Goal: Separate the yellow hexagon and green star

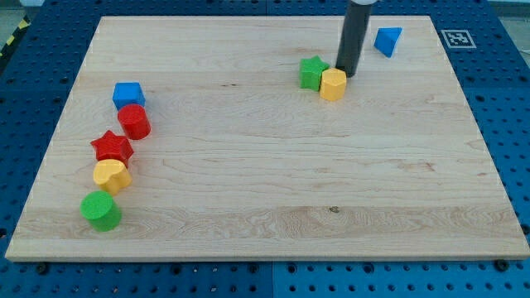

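Observation:
The green star (313,72) and the yellow hexagon (333,84) sit touching each other near the view's top centre of the wooden board (273,182), the star to the upper left of the hexagon. My tip (346,74) stands just to the upper right of the yellow hexagon, right beside it and to the right of the green star.
A blue triangle (387,40) lies near the top right. At the view's left, a blue cube (128,94), a red cylinder (133,121), a red star (112,147), a yellow block (111,175) and a green cylinder (101,210) form a curved line.

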You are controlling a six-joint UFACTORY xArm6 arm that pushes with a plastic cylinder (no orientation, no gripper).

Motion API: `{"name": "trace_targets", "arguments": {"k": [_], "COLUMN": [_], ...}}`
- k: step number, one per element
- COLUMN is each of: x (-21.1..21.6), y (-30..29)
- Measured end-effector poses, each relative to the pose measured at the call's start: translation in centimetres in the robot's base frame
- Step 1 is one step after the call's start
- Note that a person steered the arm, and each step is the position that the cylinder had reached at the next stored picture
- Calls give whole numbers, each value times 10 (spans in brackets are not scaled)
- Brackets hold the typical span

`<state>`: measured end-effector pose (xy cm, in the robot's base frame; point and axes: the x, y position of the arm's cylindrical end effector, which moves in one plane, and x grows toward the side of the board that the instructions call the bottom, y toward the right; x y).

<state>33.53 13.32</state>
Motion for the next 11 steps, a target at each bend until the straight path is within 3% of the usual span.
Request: {"name": "trace_targets", "arguments": {"k": [1,5,7,8,9,11], "x": [0,20,24,55,75,68], "y": [2,-169,-81,-65,-77,-95]}}
